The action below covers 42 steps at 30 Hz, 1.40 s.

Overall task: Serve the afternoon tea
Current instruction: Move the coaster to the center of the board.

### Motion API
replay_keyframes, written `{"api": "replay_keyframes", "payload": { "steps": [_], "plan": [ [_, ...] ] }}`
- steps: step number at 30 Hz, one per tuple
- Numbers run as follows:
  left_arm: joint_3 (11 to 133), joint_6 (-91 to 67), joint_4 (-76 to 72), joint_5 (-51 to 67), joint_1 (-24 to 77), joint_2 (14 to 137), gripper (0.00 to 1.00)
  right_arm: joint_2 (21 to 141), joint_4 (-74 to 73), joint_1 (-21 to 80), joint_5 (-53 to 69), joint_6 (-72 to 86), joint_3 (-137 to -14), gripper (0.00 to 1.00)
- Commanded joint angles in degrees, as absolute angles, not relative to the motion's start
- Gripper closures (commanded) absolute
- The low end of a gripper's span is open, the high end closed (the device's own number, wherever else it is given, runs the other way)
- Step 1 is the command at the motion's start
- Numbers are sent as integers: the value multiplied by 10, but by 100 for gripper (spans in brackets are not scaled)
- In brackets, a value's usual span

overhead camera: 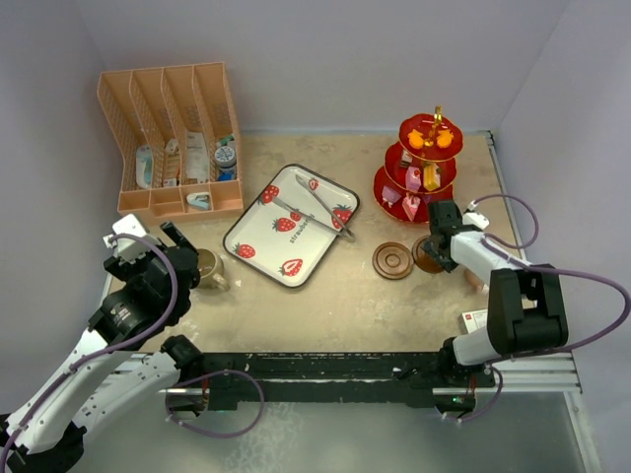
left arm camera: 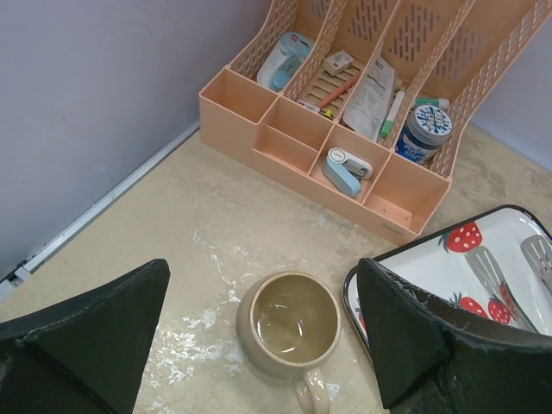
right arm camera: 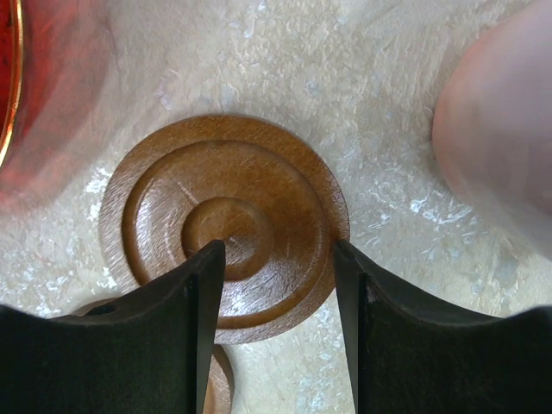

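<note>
A tan mug stands at the left; in the left wrist view the mug is empty, upright, handle toward me. My left gripper is open, its fingers on either side of and above the mug. My right gripper is open low over a brown saucer, one finger over its centre, the other at its right rim. A second saucer lies to the left. The red three-tier stand holds toy cakes. A blurred pink mug is at the right.
A strawberry-print tray with metal tongs lies in the middle; its corner is just right of the tan mug. The peach divided rack stands at the back left by the wall.
</note>
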<state>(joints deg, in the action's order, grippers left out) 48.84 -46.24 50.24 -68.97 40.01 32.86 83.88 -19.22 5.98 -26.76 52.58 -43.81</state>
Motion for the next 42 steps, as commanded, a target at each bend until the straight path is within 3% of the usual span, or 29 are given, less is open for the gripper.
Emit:
{"api": "replay_keyframes", "payload": {
  "steps": [1,15,33,37,42],
  "plan": [
    [487,-449,482,-693,397,332,13,862,-229,58,-283,558,-419,44],
    [485,-446,480,-691,397,329,13,869,-286,92,-254,610,-379,46],
    [483,-442,478,-686,398,326,13,792,-421,183,-253,726,-408,49],
    [483,-442,476,-686,398,325,13,770,-485,183,-286,773,-439,44],
    [481,-437,471,-682,397,328,13,748,-430,183,-324,668,-491,43]
  ]
}}
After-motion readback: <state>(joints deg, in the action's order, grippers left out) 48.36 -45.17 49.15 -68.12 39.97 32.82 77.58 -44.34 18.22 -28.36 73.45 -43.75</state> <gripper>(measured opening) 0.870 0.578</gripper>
